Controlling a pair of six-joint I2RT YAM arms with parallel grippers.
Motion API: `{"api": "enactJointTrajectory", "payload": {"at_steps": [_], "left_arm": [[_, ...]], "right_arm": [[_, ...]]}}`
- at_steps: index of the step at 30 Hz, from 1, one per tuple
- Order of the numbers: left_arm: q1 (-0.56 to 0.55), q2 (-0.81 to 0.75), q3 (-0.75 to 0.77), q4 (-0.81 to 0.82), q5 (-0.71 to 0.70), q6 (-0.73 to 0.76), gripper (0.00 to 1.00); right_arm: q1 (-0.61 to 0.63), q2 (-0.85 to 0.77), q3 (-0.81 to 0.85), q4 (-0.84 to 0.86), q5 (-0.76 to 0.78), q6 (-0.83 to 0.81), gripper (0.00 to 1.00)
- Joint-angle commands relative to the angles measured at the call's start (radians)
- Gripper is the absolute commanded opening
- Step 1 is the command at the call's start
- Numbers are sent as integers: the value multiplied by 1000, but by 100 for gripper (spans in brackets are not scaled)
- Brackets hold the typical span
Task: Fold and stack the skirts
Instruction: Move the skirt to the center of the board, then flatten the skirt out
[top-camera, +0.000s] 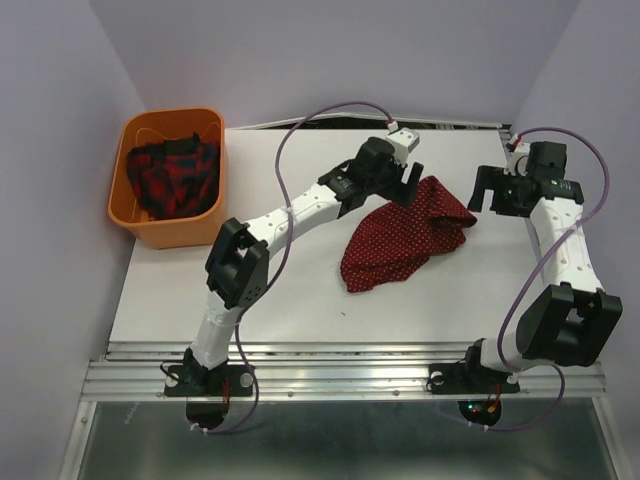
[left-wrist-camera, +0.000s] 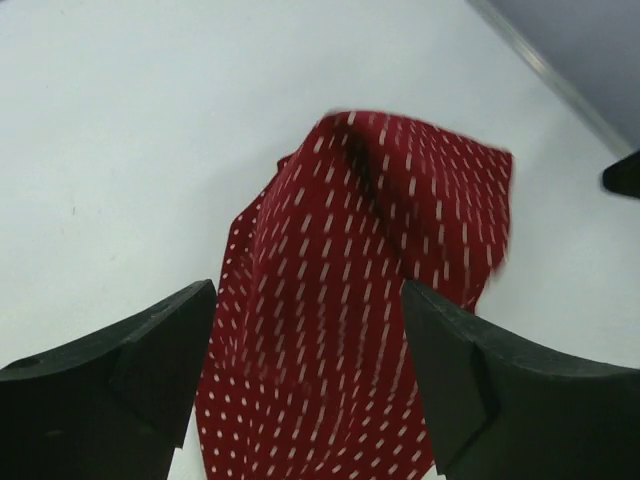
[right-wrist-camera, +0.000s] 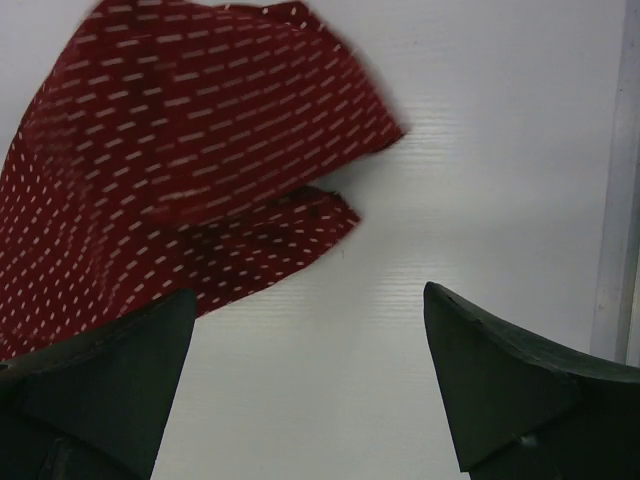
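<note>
You are seeing only part of each skirt. The plaid skirt (top-camera: 175, 178) is bunched down inside the orange basket (top-camera: 132, 212), so only its top folds are showing. The dark red polka-dot skirt (top-camera: 405, 235) is lying crumpled on the table (top-camera: 250, 290), right of centre. In the overhead view the left end effector (top-camera: 405, 185) is covering its far-left corner. In the left wrist view the bottom edge is cutting off the skirt's near part, and the dots are smearing into streaks in both wrist views.

The left end effector's jaws are standing wide apart above the cloth, one finger (left-wrist-camera: 150, 350) on each side of it, pinching nothing you can see. The right end effector (top-camera: 487, 195) is gaping wide over bare table, just beside the skirt's right corner, holding nothing.

Bare table is stretching out in front of the polka-dot skirt and between it and the basket. The skirt's far corner is sitting near the table's back edge. The basket is sitting at the far left corner.
</note>
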Motion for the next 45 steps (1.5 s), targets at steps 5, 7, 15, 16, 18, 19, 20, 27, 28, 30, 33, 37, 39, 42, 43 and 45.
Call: {"api": "enactJointTrajectory", "payload": {"at_steps": [5, 7, 15, 16, 18, 19, 20, 27, 28, 30, 33, 37, 39, 42, 43, 45], "left_arm": [[122, -357, -225, -22, 249, 85, 95], [165, -425, -301, -54, 366, 140, 93], [282, -684, -688, -169, 491, 366, 84], [327, -686, -698, -166, 530, 330, 83], [416, -678, -717, -143, 662, 218, 81], [454, -675, -718, -138, 693, 193, 80], [508, -675, -718, -129, 727, 175, 80], [567, -717, -662, -209, 646, 225, 83], [594, -723, -659, -233, 640, 237, 83], [619, -729, -646, -256, 632, 249, 83], [642, -737, -634, -289, 626, 265, 83], [644, -743, -634, -283, 620, 259, 83], [645, -743, -629, -275, 606, 256, 83], [650, -741, -623, -275, 589, 260, 83], [654, -741, -623, -279, 586, 262, 83], [660, -747, -631, -278, 580, 266, 83]], "right_arm": [[3, -10, 83, -142, -270, -184, 99], [24, -15, 86, -177, -285, -225, 98], [354, -46, 3, -254, -298, -365, 80], [390, -47, -6, -248, -295, -376, 79], [476, -30, -27, -228, -269, -394, 76], [577, -20, -32, -222, -222, -400, 75], [636, 6, -38, -200, -194, -410, 73], [1092, 92, -150, -1, 145, -425, 65], [1136, 112, -167, 39, 185, -419, 61], [1150, 138, -169, 65, 207, -414, 61], [1173, 204, -172, 111, 308, -417, 60], [1195, 283, -178, 156, 379, -424, 60], [1195, 316, -193, 200, 392, -427, 57], [1204, 368, -202, 258, 454, -428, 45], [1204, 381, -201, 268, 469, -425, 39], [1204, 402, -187, 278, 492, -414, 13]]}}
